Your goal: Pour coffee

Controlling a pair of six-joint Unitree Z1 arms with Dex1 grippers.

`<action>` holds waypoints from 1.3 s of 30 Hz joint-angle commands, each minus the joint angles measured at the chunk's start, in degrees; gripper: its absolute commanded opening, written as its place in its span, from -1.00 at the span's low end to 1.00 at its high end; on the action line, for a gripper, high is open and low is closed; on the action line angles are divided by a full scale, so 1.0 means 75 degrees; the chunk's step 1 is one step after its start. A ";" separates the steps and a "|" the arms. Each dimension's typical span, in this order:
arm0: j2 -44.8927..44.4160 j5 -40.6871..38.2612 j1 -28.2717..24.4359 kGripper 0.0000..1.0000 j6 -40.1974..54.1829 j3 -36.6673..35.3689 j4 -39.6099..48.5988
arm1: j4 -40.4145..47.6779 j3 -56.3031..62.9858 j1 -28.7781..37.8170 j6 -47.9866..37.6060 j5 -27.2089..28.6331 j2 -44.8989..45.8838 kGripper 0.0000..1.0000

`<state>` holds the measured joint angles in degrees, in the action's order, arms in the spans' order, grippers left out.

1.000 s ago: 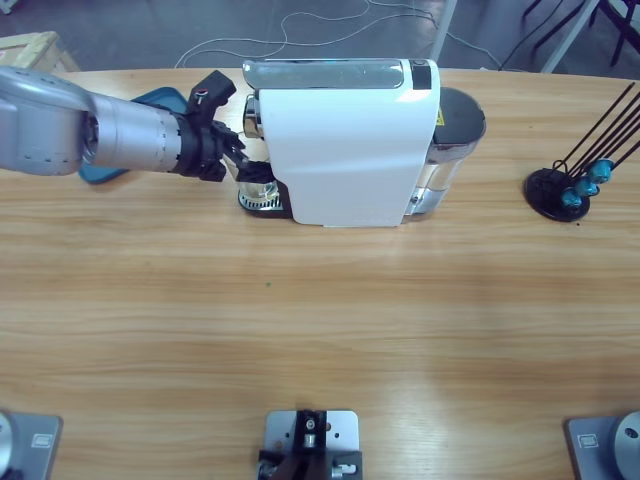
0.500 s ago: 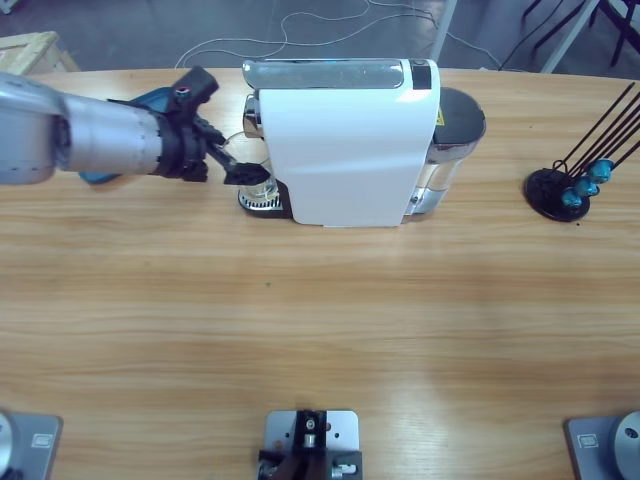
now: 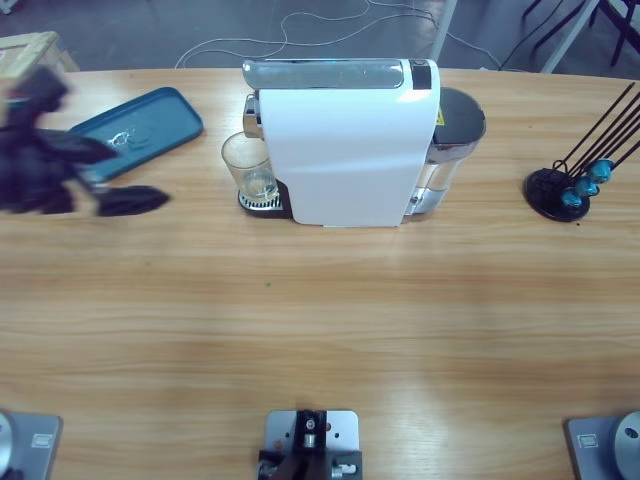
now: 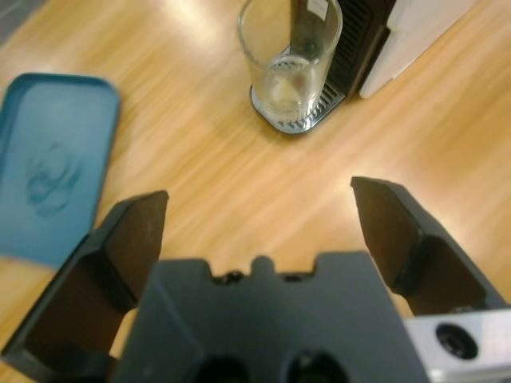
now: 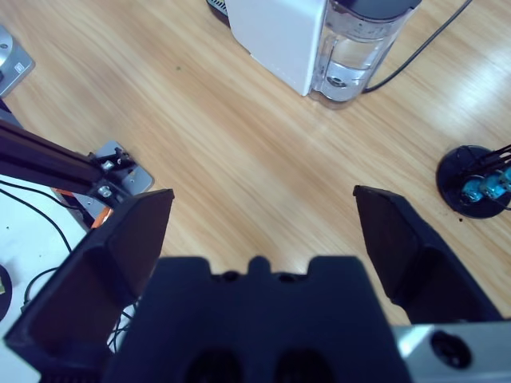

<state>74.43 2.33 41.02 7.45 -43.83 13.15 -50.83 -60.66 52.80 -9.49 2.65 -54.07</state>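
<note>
Clear liquid point(image 4: 286, 82) is sitting shallow in the glass tumbler point(image 3: 247, 166) — tumbler standing on the drip tray point(image 4: 294, 118) under the white coffee machine point(image 3: 348, 140). Left gripper point(image 4: 259, 215) is hanging spread wide, holding nothing, near the blue tray point(image 3: 137, 130). Right gripper point(image 5: 262, 227) is gaping too — high over the table point(image 3: 320, 310).

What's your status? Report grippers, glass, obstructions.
Left gripper open, empty, off the glass. Right gripper open, empty, high over table. Glass upright on coffee machine drip tray, little liquid inside. Nothing blocking.
</note>
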 commanded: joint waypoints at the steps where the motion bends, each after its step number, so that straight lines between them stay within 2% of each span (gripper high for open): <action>1: -0.2128 0.0557 0.0061 0.96 -0.0311 0.0404 0.1622 | -0.0107 -0.1458 -0.0724 0.0280 -0.0154 -0.2286 -1.00; 7: -0.2016 0.0916 0.0061 0.96 -0.0461 0.0467 0.1566 | -0.1075 -0.3968 -0.1300 0.0967 -0.0214 -0.4911 -1.00; 10: -0.1896 0.0979 0.0061 0.96 -0.0513 0.0495 0.1530 | -0.1358 -0.5027 -0.1657 0.1232 -0.0517 -0.5789 -1.00; 17: -0.1793 0.0998 0.0061 0.96 -0.0513 0.0524 0.1519 | -0.2596 -0.7633 -0.2306 0.1720 -0.0575 -0.7636 -1.00; 29: -0.1686 0.1037 0.0061 0.97 -0.0536 0.0547 0.1507 | -0.3090 -0.8611 -0.2095 0.1642 -0.0547 -0.8600 -1.00; 39: -0.1603 0.1037 0.0061 0.97 -0.0536 0.0547 0.1505 | -0.3409 -0.9396 -0.2095 0.1640 0.0074 -0.8968 -1.00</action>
<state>60.45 9.09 41.11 4.09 -41.78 24.22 -74.32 -127.77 36.48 2.75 1.03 -115.80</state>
